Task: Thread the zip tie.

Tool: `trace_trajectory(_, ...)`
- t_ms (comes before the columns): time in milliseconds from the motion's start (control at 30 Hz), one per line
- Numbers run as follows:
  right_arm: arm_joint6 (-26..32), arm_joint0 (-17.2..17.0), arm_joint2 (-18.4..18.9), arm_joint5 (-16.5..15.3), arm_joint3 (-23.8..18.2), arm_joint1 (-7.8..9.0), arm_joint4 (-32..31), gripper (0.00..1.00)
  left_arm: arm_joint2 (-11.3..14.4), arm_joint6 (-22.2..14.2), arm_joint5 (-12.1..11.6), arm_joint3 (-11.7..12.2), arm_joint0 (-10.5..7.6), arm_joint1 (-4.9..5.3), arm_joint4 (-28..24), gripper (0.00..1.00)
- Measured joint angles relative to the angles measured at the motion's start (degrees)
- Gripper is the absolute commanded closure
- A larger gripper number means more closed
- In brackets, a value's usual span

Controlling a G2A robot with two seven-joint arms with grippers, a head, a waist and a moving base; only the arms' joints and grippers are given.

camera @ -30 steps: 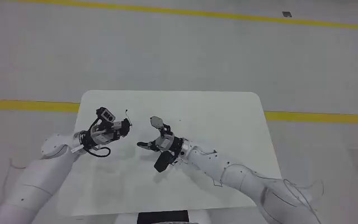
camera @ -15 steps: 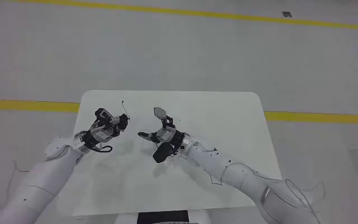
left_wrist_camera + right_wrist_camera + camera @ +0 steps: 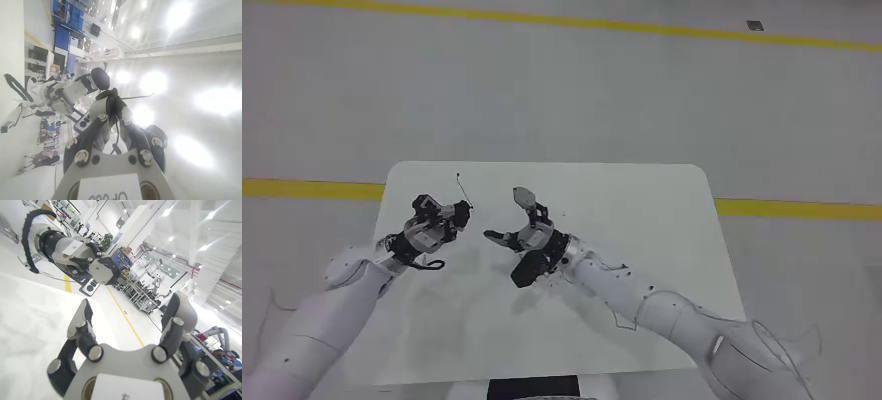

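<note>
my left end effector is clamped shut on the tie, held in the air over the far left part of the surface. the tie's thin tail sticks out past the pinch toward the far edge. my right end effector is spread wide with nothing in it, just beside the left one, on the side nearer the middle of the surface.

over the last second both have drifted toward the far edge. the tail has swung with the left one and now leans a little toward the far left corner. the right one has followed and kept close, its jaws as wide as before.

i judge this as lining up: the tail is free and the open jaws sit near it, so the next step is to take the tail without bending it. i cannot make out the tie's head in the pinch.
</note>
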Motion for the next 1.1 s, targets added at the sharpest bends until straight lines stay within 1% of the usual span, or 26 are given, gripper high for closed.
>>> trace_trajectory(33,0.0,0.0,-0.1,0.0,0.0,-0.13,0.0,0.67,0.0,0.0,0.0,0.0,0.00,-0.01,0.0,1.00)
trace_trajectory(167,-0.1,0.2,-1.0,-0.1,0.5,-0.76,0.0,0.70,0.0,0.0,0.1,0.0,-0.01,-0.01,0.0,1.00)
trace_trajectory(200,-0.1,0.3,-1.1,-0.3,0.6,-0.97,0.0,0.72,0.0,0.0,0.0,0.0,-0.01,-0.01,0.0,1.00)
trace_trajectory(467,-0.7,0.4,-1.0,-0.7,1.9,-2.23,0.0,0.80,0.0,0.0,0.0,0.0,-0.01,-0.01,0.0,1.00)
trace_trajectory(767,-1.3,0.6,-0.9,-1.2,3.2,-3.64,0.0,0.78,0.0,0.0,0.0,0.0,-0.01,-0.01,0.0,1.00)
trace_trajectory(1100,-1.6,1.0,-0.5,-1.3,4.5,-5.07,0.0,0.81,0.0,0.0,0.0,0.0,-0.01,-0.01,0.0,1.00)
